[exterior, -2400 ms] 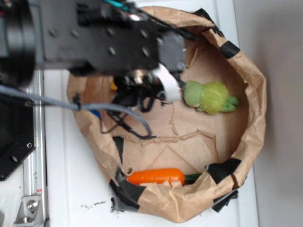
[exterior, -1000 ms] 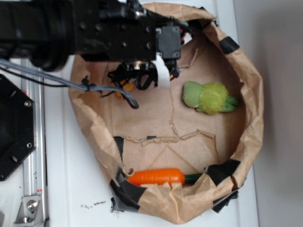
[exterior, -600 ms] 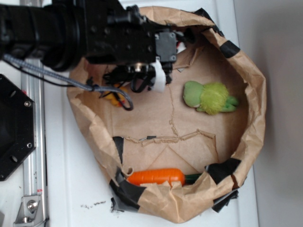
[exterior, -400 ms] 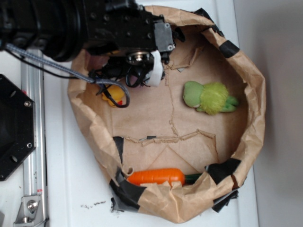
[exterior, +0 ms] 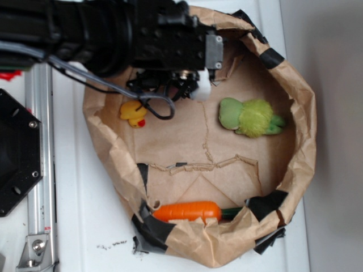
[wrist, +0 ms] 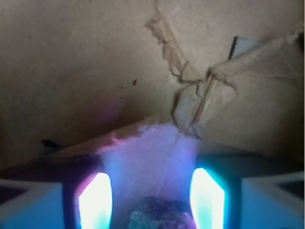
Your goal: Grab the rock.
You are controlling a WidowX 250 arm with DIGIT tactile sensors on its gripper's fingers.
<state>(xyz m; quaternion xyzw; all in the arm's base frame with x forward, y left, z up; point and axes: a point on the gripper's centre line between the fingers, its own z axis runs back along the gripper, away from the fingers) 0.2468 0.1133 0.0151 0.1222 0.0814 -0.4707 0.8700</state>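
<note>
In the wrist view the rock (wrist: 159, 212) sits low between the spread fingers (wrist: 95, 200), unclamped, lined up for closing; from outside, the gripper (exterior: 190, 90) hides it near the paper basin's (exterior: 300, 113) upper wall.

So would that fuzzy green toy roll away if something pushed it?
Probably not. The green toy looks soft and fluffy, so it would likely squash and slide on the paper. It seems light, and its lumpy shape lies flat.
</note>
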